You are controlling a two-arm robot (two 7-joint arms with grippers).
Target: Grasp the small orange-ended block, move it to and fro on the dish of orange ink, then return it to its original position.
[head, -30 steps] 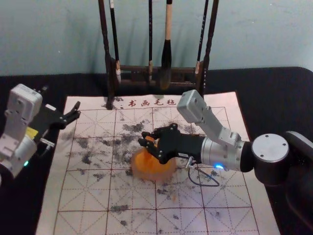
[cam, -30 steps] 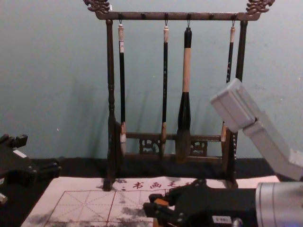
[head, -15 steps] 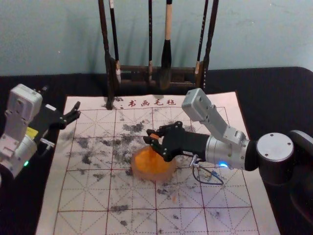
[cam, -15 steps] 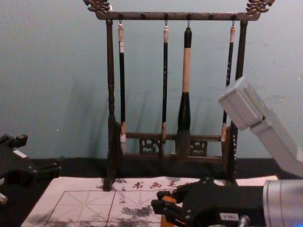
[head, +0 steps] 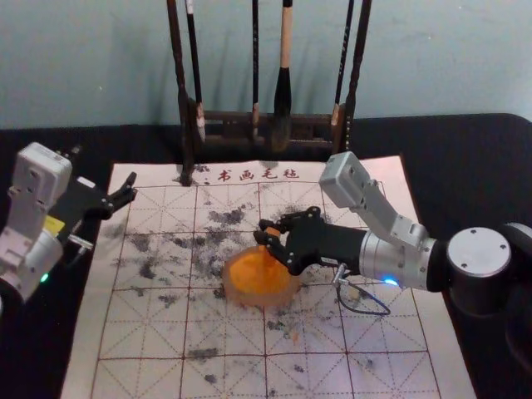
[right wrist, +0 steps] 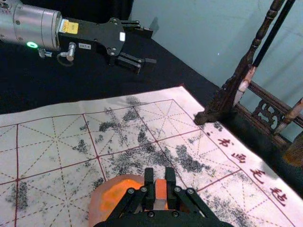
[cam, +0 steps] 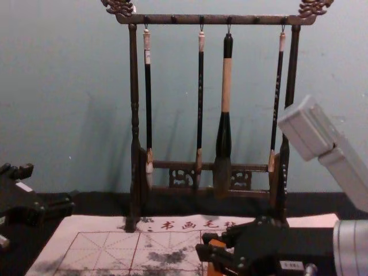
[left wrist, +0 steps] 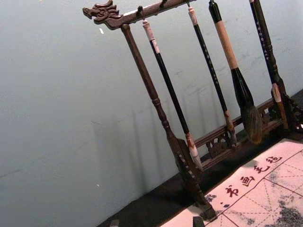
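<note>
Plainly clamped: the right pincer (head: 264,232) has both fingers pressed to opposite sides of the orange-ended block (right wrist: 161,188). Block lies right between the tips, orange end up, paler part lower down in the grip. In the head view the arm reaches in from 3 o'clock, its tips at about the 12 to 1 o'clock side of the ink dish (head: 241,297). Block seems to be over or in that far side of the dish; whether its lower end meets the orange ink, I can't make out behind the fingers. Chest view: orange showing between the fingers, about 5 o'clock.

Dish sits on the gridded mat (head: 141,332), dark blotches around it, mat spread on the dark-covered desk (head: 465,166). Left pincer (head: 104,169) parked at 10 o'clock from the dish, fingers wide apart. Brush rack (head: 184,133) stands at 12 o'clock, brushes hanging.
</note>
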